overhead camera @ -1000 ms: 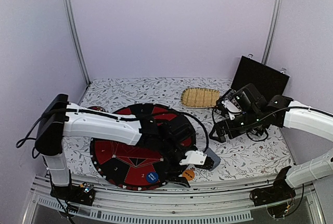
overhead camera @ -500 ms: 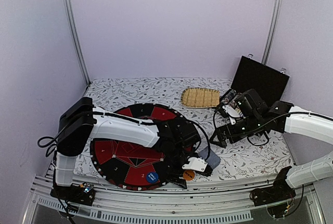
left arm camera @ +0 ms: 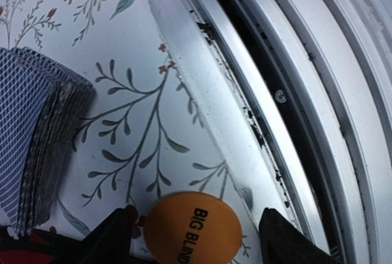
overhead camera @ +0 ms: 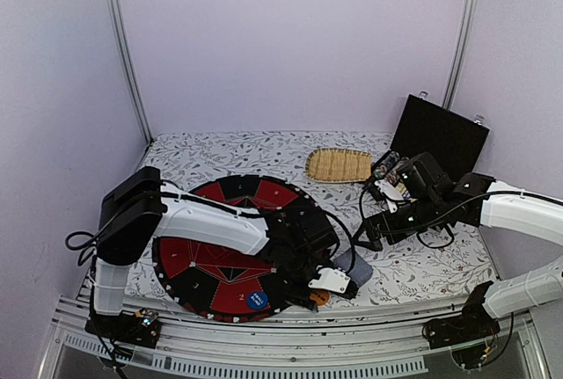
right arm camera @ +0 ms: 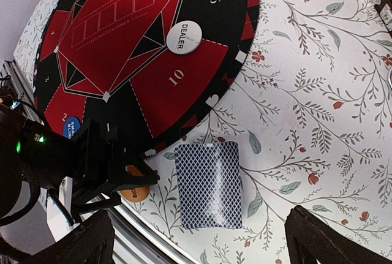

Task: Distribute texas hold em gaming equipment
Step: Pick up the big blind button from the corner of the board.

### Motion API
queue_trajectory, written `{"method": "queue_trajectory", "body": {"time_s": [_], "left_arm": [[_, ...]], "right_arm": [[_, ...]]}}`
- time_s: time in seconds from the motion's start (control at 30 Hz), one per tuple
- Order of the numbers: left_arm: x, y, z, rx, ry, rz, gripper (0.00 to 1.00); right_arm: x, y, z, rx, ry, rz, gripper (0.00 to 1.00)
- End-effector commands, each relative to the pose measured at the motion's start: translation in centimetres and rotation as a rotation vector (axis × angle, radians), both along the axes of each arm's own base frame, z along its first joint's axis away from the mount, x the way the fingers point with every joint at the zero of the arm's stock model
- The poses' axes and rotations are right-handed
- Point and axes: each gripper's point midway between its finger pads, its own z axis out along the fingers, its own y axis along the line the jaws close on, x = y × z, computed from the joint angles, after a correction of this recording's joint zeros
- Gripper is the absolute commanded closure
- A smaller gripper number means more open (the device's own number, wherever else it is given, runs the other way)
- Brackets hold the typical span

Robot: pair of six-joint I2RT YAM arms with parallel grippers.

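Note:
An orange "BIG BLIND" button (left arm camera: 193,228) lies on the flowered cloth near the table's front rail. My left gripper (left arm camera: 197,239) is open, low over it, one finger on each side and not touching; from above the gripper (overhead camera: 324,289) half hides the button (overhead camera: 313,298). A deck of blue-backed cards (right arm camera: 208,184) lies just right of it from above, but to its left in the left wrist view (left arm camera: 30,154). A white "DEALER" button (right arm camera: 184,36) and a blue button (right arm camera: 70,128) sit on the round red-and-black poker mat (overhead camera: 220,256). My right gripper (right arm camera: 205,248) is open and empty, high above the deck.
The oval straw tray (overhead camera: 339,164) lies at the back. An open black case (overhead camera: 440,133) stands at the back right. The metal front rail (left arm camera: 294,92) runs close beside the orange button. The left arm (overhead camera: 202,221) stretches across the mat.
My left gripper has come down and a little toward the front over the orange button, which it now partly covers. The right arm has drifted slightly toward the front.

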Motion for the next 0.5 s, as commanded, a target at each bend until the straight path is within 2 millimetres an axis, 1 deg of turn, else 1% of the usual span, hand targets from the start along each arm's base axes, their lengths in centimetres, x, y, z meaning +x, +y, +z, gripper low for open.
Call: {"method": "queue_trajectory", "body": {"time_s": [0.0,0.13,0.23,0.37,0.47], "left_arm": [[0.0,1.9,-1.5,0.078,-0.066,0.017,0.3],[-0.8,2.5,-1.8,0.098,-0.069,0.024,0.36],[-1.2,2.7,-1.6,0.093,-0.055,0.034,0.38],[-1.4,2.5,-1.0,0.064,-0.065,0.038,0.44],[-1.1,2.2,-0.5,0.04,-0.083,0.047,0.51]], "right_arm": [[0.1,0.1,0.4,0.025,-0.012,-0.001,0.01],[0.1,0.2,0.5,0.027,-0.011,0.0,0.01],[0.1,0.1,0.6,0.028,-0.011,0.0,0.01],[0.1,0.2,0.6,0.028,-0.011,-0.002,0.01],[0.2,0.2,0.8,0.029,-0.013,-0.002,0.01]]}}
